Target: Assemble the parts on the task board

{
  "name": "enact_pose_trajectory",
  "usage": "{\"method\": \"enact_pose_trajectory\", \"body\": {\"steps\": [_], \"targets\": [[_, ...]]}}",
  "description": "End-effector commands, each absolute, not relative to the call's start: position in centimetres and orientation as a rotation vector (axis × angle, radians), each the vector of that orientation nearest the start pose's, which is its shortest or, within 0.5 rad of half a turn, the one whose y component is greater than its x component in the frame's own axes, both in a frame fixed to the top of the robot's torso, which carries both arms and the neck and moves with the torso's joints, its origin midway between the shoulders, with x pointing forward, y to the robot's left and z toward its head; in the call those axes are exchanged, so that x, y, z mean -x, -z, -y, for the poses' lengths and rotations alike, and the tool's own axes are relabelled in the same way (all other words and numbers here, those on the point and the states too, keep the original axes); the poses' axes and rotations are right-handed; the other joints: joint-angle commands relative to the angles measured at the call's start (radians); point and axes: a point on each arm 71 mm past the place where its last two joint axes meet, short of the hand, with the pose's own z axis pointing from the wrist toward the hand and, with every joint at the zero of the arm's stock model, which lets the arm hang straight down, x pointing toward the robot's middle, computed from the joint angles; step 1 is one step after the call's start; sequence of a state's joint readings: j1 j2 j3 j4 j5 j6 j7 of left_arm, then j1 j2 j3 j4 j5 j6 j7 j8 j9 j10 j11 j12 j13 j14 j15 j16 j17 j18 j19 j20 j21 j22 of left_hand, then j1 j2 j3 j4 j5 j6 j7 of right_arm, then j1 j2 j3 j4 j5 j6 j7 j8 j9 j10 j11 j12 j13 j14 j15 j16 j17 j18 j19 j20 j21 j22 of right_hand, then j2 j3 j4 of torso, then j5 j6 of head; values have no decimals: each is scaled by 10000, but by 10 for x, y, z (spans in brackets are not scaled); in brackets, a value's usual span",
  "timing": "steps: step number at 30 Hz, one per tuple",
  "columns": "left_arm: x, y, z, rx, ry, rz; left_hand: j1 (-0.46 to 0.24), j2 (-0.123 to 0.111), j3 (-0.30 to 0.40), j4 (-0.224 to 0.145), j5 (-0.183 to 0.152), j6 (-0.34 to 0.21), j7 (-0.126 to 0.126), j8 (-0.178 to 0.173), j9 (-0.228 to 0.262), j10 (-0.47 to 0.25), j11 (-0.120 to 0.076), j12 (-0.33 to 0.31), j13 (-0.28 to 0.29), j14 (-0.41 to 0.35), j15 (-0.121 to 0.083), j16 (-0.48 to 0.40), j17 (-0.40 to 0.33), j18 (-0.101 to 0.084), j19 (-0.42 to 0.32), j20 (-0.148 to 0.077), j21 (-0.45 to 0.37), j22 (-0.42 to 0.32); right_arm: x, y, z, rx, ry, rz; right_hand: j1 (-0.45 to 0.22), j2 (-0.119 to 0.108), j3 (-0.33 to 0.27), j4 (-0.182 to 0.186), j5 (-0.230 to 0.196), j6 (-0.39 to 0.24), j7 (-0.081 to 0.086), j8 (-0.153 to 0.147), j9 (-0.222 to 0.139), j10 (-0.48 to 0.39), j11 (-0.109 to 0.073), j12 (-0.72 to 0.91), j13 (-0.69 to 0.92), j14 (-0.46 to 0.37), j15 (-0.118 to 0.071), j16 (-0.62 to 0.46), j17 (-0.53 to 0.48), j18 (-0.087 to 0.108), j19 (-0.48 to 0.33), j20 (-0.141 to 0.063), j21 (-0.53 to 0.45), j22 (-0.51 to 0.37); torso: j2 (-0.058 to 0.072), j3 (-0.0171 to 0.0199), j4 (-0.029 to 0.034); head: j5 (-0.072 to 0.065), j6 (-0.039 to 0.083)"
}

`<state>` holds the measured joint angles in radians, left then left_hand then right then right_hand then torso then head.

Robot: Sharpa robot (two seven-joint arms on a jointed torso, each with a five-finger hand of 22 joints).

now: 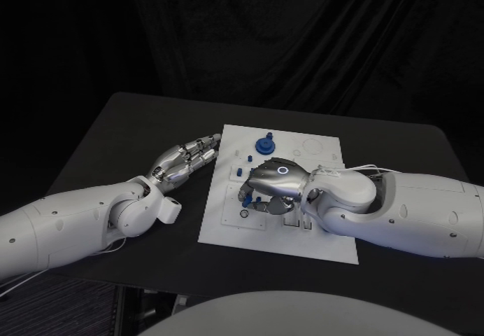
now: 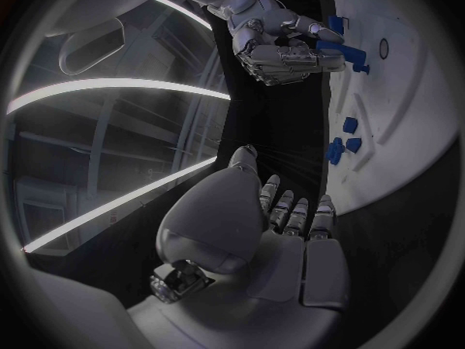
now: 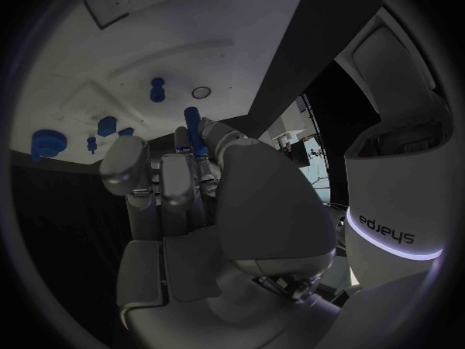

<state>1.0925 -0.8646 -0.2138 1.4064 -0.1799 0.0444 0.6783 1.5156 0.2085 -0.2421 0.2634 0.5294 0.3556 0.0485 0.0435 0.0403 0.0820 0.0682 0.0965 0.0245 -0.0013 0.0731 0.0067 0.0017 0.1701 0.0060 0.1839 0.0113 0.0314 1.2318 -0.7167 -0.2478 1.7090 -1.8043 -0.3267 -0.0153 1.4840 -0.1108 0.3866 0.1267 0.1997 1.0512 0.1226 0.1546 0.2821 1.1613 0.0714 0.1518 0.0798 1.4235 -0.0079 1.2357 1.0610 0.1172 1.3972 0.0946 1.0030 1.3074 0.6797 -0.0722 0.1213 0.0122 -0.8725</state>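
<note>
While the black table (image 1: 121, 133) spreads across mid-frame, the white task board (image 1: 303, 238) sits centre; the right hand (image 1: 274, 183) pinches a blue peg (image 3: 192, 121) above it, the left hand (image 1: 187, 159) lies empty, fingers stretched out, left of it, and a blue knob (image 1: 264, 144) stands near the board's top.

The left hand (image 1: 184, 162) lies flat with its fingers stretched out together, holding nothing. The right hand (image 1: 272, 183) hangs palm down with fingers curled under, pinching a small blue part (image 3: 192, 124) between thumb and fingertips. The hands are near each other, apart.
</note>
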Motion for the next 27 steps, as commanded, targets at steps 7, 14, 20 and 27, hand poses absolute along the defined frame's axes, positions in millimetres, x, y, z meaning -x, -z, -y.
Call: {"method": "enact_pose_trajectory", "body": {"steps": [7,14,20,27], "targets": [[-444,270,-236,8535,18317,-15183,130,16,58,26,72,23,81,-5,9,-63,23,-46,-9,13,89,-67,-17,69,19,60,-32,0,-390,225,80,8303,-8524,-15789,-22,-80,74,-22,38,-25,69,-26,12,56,14,-46,-9,56,7,34,-19,-166,40,11,9,1310,-11,-4,17,-37,-2],[-444,270,-235,8575,18335,-15288,139,27,69,23,75,26,97,-5,9,-70,25,-51,-10,13,107,-67,-17,68,19,76,-32,-1,-388,229,78,8373,-8537,-15962,3,-84,104,-55,37,-39,78,-42,17,61,19,-68,-10,59,9,39,-7,-166,40,11,9,1309,-7,1,-23,-18,-2],[-444,270,-235,8595,18319,-15330,147,33,76,19,74,27,109,-5,9,-79,36,-58,-12,13,121,-67,-17,67,20,91,-31,1,-387,231,76,8333,-8574,-15985,6,-87,122,-69,33,-63,92,-63,17,54,30,-90,-13,57,15,33,-14,-166,38,13,4,1307,1,11,-12,-5,-2],[-444,271,-235,8603,18322,-15352,153,38,82,17,73,21,107,-7,8,-85,51,-61,-13,13,140,-67,-17,67,21,108,-30,3,-387,235,76,8325,-8527,-16099,12,-87,154,-89,33,-103,109,-96,16,48,42,-121,-15,50,24,18,-33,-164,32,17,-13,1302,-4,10,-15,17,-2]]}}
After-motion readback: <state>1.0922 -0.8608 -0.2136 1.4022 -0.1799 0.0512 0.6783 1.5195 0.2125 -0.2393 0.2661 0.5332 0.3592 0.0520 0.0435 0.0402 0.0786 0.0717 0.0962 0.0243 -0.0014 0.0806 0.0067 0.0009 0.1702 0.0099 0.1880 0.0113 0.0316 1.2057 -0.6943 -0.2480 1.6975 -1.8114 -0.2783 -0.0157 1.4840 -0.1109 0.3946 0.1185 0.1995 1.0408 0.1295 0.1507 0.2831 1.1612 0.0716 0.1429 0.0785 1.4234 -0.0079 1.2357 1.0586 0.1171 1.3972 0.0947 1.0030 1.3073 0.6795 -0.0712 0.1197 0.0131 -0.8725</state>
